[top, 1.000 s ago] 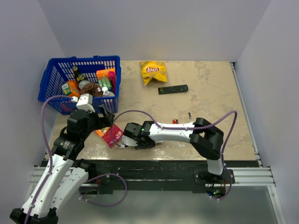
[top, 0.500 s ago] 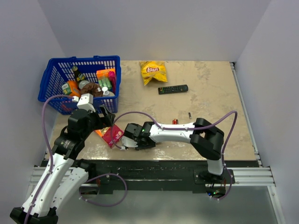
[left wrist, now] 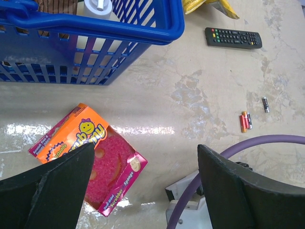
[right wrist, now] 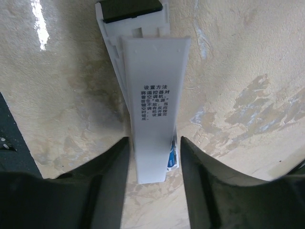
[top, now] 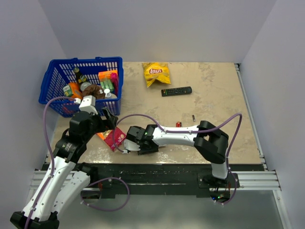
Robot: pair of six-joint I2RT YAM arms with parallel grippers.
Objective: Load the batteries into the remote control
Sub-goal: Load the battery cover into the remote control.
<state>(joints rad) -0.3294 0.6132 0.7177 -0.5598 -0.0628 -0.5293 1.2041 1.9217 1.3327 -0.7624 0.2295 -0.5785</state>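
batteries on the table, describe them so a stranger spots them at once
From the black remote near the Lay's chip bag, come toward the right arm. The batteries are tiny orange-red cylinders lying side by side, unlike the lone dark grey piece nearby.

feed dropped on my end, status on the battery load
Left gripper open, empty, above sponge box. Right gripper straddling white remote, grip unclear. Batteries loose on table, apart from remote.
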